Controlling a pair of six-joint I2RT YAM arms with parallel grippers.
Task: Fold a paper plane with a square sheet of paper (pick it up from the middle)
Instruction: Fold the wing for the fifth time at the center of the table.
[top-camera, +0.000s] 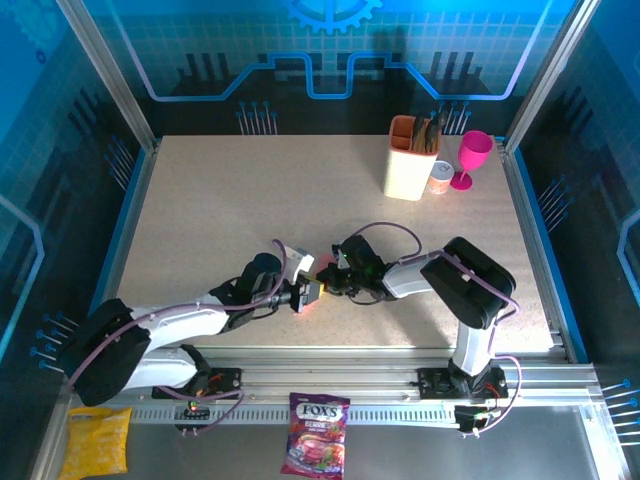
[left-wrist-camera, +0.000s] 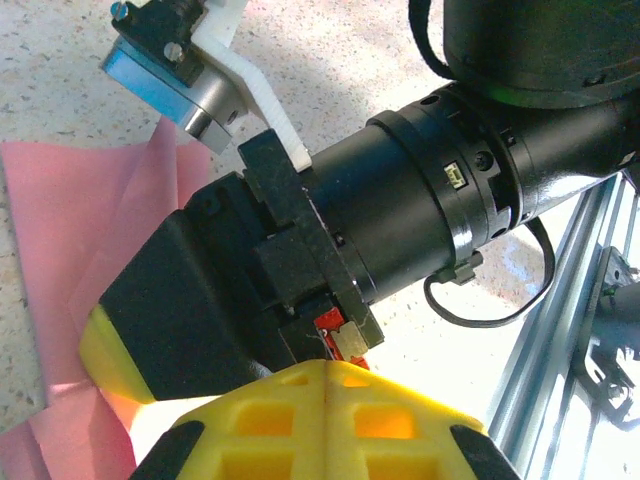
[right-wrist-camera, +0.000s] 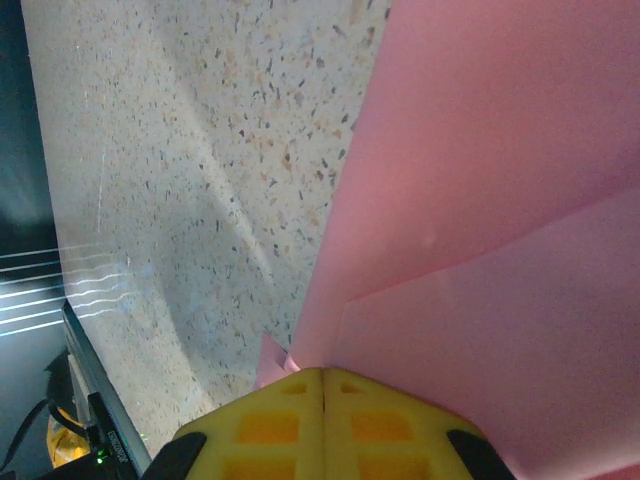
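With the right hand (right-wrist-camera: 322, 378) pinched shut on the paper plane (right-wrist-camera: 500, 200) and the left hand (left-wrist-camera: 325, 374) closed beside it, the crease wants slow, flat pressure against the table (right-wrist-camera: 180, 150).

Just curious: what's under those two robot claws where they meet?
A thin salmon-pink folded paper lying on the speckled table. The right gripper, shut, pinches its edge. From above, the left gripper and right gripper cover most of it, hiding its shape.
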